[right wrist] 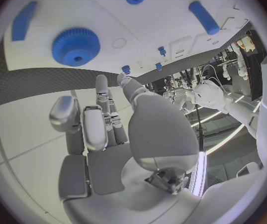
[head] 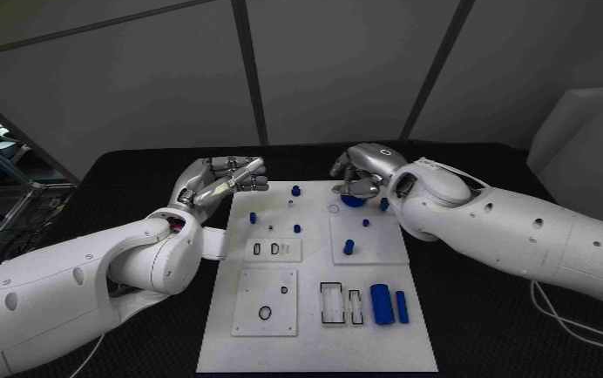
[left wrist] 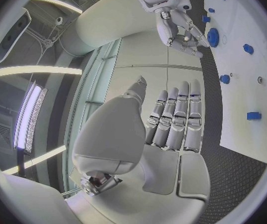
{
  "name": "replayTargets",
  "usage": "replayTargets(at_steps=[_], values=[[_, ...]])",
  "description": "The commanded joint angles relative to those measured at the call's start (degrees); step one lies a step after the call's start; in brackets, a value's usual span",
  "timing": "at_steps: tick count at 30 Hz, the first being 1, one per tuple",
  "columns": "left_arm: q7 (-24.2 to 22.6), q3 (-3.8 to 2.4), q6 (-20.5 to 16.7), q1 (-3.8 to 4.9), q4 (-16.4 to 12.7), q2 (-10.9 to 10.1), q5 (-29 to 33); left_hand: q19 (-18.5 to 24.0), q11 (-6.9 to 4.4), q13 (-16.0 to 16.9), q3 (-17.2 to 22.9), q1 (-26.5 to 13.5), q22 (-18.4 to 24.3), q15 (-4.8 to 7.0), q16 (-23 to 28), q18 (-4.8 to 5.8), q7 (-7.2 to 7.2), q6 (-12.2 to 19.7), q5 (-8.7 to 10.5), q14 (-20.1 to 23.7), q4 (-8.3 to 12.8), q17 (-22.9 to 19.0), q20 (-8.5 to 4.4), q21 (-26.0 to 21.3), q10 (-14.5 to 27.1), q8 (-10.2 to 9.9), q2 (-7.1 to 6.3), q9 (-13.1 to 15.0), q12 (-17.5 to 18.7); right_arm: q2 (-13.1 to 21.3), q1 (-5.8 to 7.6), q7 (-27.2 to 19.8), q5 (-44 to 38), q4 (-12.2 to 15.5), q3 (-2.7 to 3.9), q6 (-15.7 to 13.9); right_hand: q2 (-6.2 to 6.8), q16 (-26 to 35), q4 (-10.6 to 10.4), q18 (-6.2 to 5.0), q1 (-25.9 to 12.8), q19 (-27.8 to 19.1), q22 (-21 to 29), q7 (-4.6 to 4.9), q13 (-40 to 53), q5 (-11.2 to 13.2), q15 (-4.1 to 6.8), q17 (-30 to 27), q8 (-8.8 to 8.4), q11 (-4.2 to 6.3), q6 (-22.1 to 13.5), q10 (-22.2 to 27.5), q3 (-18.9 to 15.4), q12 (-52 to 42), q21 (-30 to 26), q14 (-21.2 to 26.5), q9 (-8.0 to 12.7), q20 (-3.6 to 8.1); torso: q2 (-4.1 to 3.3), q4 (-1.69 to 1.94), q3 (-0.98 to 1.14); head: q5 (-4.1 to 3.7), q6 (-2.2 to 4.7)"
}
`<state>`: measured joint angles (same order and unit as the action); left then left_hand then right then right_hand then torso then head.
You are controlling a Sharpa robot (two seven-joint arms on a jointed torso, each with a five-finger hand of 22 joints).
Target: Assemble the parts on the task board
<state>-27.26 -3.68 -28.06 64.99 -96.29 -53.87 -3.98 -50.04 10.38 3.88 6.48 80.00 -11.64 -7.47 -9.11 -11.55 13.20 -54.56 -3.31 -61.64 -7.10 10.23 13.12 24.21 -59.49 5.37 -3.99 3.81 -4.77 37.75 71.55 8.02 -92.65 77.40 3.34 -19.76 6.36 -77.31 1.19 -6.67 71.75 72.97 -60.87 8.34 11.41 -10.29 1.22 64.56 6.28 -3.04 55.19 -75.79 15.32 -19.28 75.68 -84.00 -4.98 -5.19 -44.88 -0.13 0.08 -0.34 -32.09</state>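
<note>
Just beyond the right hand (head: pixel 362 172) — blue gear (right wrist: pixel 76 46) on the task board (head: pixel 315 343).
Both hands empty, fingers apart — left hand (head: pixel 224 179) hovers aside, seemingly leaving room.

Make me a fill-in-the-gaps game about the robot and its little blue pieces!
1. The blue gear lies on the ___ task board.
2. The right hand hovers above the blue ___.
3. The left hand holds ___.
4. The table is ___ in colour.

Missing words: white; gear; nothing; black
</note>
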Motion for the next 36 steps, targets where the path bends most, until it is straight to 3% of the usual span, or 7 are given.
replayTargets(at_steps=[1,3,4,8,13,25,36], values=[[-0.2,-0.05,0.9,0.09,0.2,0.1,-0.2,0.3,-0.13,-0.1,0.1,-0.2,-0.1,0.04,0.4,1.29,0.18,0.2,0.15,0.4,0.3,0.1,0.24,0.4,0.3,-0.3,0.55,-0.1,0.4,2.6,0.21,3.1,9.1,2.2,0.08,0.5,1.58,-3.8,-1.5,1.61,-1.2,1.9,-3.1,-0.55,13.2,-2.3,0.51,6.8,-0.02,0.58,-0.8,-3.9,-2.8,-14.0,1.7,-3.3,0.3,0.46,0.27,-0.48,0.32,0.15,0.06],[-0.2,-0.05,1.0,0.09,0.4,0.2,-0.2,0.3,-0.13,-0.1,0.1,-0.2,-0.1,0.04,0.4,1.29,0.18,0.2,0.15,0.4,0.3,0.1,0.24,0.4,0.3,-0.3,0.56,-0.1,0.4,4.2,0.26,4.0,10.7,3.2,0.10,2.3,1.60,-7.1,-3.1,2.31,-1.2,3.8,-6.3,-0.50,37.5,-4.4,0.56,12.7,0.23,0.26,-1.7,-5.0,-5.8,-36.6,3.5,-4.1,0.3,0.13,0.29,-0.56,0.41,0.19,0.05],[-0.2,-0.05,1.0,0.09,0.5,0.3,-0.2,0.3,-0.13,-0.1,0.1,-0.2,-0.1,0.04,0.4,1.29,0.17,0.2,0.15,0.4,0.4,0.1,0.24,0.4,0.3,-0.3,0.57,-0.1,0.3,5.2,0.30,4.6,11.6,3.8,0.12,3.7,0.21,-8.9,-5.8,2.62,-0.7,4.9,-8.5,-0.01,52.2,-4.7,-0.63,16.1,0.69,-0.77,-3.3,-3.8,-9.1,-50.2,4.7,-4.3,0.5,-0.31,0.25,-0.51,0.38,0.10,0.08],[-0.1,-0.05,1.2,0.08,0.7,0.6,-0.2,0.3,-0.13,-0.1,0.1,-0.2,-0.1,0.04,0.4,1.29,0.17,0.2,0.15,0.4,0.4,0.1,0.24,0.4,0.3,-0.3,0.57,-0.1,0.3,6.8,0.37,6.3,12.4,4.4,0.13,7.2,0.82,-11.0,-8.5,3.07,1.2,6.5,-11.5,1.27,64.3,-4.6,-1.58,20.8,1.67,-1.64,-5.5,-6.2,-13.4,-60.1,6.3,-5.1,0.5,-1.19,0.17,-0.47,0.25,-0.06,0.22],[-0.1,-0.04,1.3,0.08,0.9,0.8,-0.2,0.3,-0.15,0.0,0.1,-0.2,-0.1,0.04,0.4,1.29,0.14,0.1,0.15,0.4,0.4,0.1,0.25,0.4,0.3,-0.3,0.62,0.0,0.3,6.7,0.39,7.4,11.4,3.4,0.12,9.8,1.16,-11.8,-12.2,3.31,4.3,7.2,-13.1,2.07,68.6,-4.3,-2.40,23.0,3.13,-2.47,-7.9,-7.5,-16.2,-63.5,7.1,-5.5,0.5,-2.08,0.11,-0.40,0.26,-0.23,0.16],[0.0,-0.04,1.4,0.07,1.0,0.9,-0.2,0.3,-0.16,0.0,0.1,-0.2,-0.1,0.04,0.4,1.29,0.14,0.1,0.15,0.4,0.4,0.1,0.25,0.4,0.2,-0.3,0.62,0.0,0.3,4.1,0.39,7.5,10.0,0.6,0.10,11.4,-0.01,-12.3,-12.8,3.48,6.3,7.6,-14.0,2.07,70.9,-5.3,-2.50,24.2,4.30,-2.48,-8.2,-8.8,-16.1,-65.3,7.6,-5.7,0.4,-2.27,0.11,-0.32,0.16,-0.31,-0.07],[0.0,-0.04,1.4,0.07,1.1,0.9,-0.2,0.4,-0.17,0.0,0.1,-0.1,-0.1,0.05,0.4,1.28,0.11,0.1,0.15,0.4,0.5,0.1,0.26,0.4,0.2,-0.3,0.66,0.0,0.3,2.7,0.37,7.1,8.0,0.1,0.10,7.5,-1.35,-12.6,-12.4,3.76,7.1,8.5,-15.5,1.82,73.5,-6.0,-2.34,25.3,5.40,-2.27,-7.7,-10.6,-15.9,-67.1,8.3,-6.0,0.2,-2.16,0.06,-0.32,0.21,-0.22,-0.20]])
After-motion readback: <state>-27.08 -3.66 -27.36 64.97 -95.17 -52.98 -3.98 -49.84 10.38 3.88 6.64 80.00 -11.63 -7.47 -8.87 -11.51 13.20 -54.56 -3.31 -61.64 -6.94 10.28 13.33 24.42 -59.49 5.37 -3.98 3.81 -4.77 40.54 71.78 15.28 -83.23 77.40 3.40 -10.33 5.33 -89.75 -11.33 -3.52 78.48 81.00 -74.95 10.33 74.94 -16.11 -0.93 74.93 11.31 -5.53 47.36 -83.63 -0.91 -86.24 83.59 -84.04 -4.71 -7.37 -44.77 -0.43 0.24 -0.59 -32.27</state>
